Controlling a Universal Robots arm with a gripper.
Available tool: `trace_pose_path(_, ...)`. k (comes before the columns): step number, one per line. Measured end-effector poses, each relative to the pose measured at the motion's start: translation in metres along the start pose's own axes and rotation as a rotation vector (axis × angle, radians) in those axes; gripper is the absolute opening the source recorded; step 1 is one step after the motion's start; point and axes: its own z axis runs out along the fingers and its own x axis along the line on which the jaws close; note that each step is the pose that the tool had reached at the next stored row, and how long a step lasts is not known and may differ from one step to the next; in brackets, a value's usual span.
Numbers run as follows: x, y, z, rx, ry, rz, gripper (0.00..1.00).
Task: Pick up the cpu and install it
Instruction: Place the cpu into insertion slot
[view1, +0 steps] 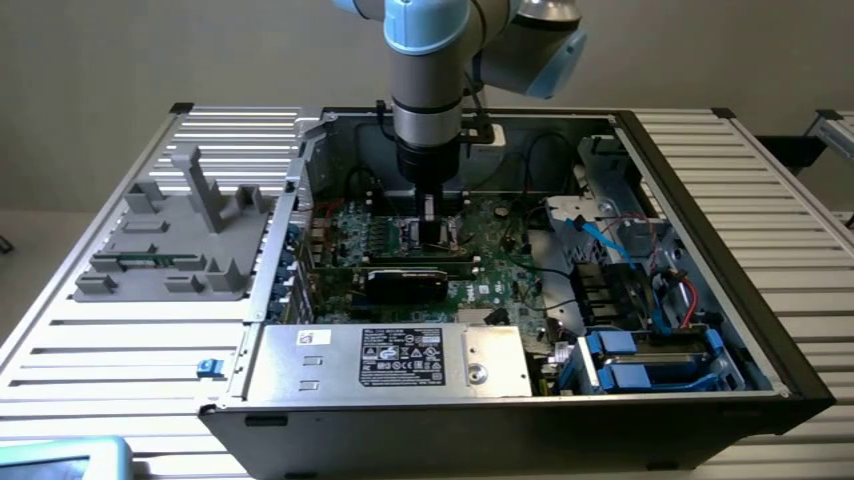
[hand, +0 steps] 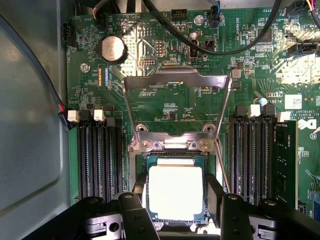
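Note:
The cpu (hand: 176, 192), a flat square chip with a bright silver top, sits low over the dark socket (hand: 150, 159) on the green motherboard (hand: 170, 107). My gripper (hand: 176, 202) has a black finger against each of its two opposite sides and is shut on it. Beyond it, the socket's metal load frame (hand: 177, 80) stands swung open. In the exterior view the arm reaches straight down into the open computer case (view1: 667, 180), with the gripper (view1: 434, 235) low over the board's middle.
Black memory slots (hand: 100, 155) flank the socket on both sides. A coin battery (hand: 112, 49) and black cables (hand: 220, 45) lie beyond it. A black card (view1: 420, 280), the power supply (view1: 387, 360) and blue drive bays (view1: 641, 365) fill the case. A grey fixture (view1: 174, 240) lies on the table.

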Motion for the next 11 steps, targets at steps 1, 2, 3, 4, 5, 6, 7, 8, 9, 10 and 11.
trace_pose_path(1,0.0000,0.0000,0.0000,0.0000,0.0000,0.000,0.55)
trace_pose_path(2,0.0000,0.0000,0.0000,0.0000,0.0000,0.000,0.55)
trace_pose_path(3,0.0000,0.0000,0.0000,0.0000,0.0000,0.000,0.55)
trace_pose_path(4,0.0000,0.0000,0.0000,0.0000,-0.0001,0.000,0.55)
trace_pose_path(5,0.0000,0.0000,0.0000,-0.0001,0.0000,0.000,0.55)
trace_pose_path(6,0.0000,0.0000,0.0000,0.0000,0.0000,0.000,0.55)
trace_pose_path(7,0.0000,0.0000,0.0000,0.0000,0.0000,0.000,0.55)
trace_pose_path(8,0.0000,0.0000,0.0000,0.0000,-0.0001,0.000,0.55)
trace_pose_path(9,0.0000,0.0000,0.0000,0.0000,-0.0001,0.000,0.55)
trace_pose_path(10,0.0000,0.0000,0.0000,0.0000,0.0000,0.000,0.55)
trace_pose_path(11,0.0000,0.0000,0.0000,0.0000,0.0000,0.000,0.55)
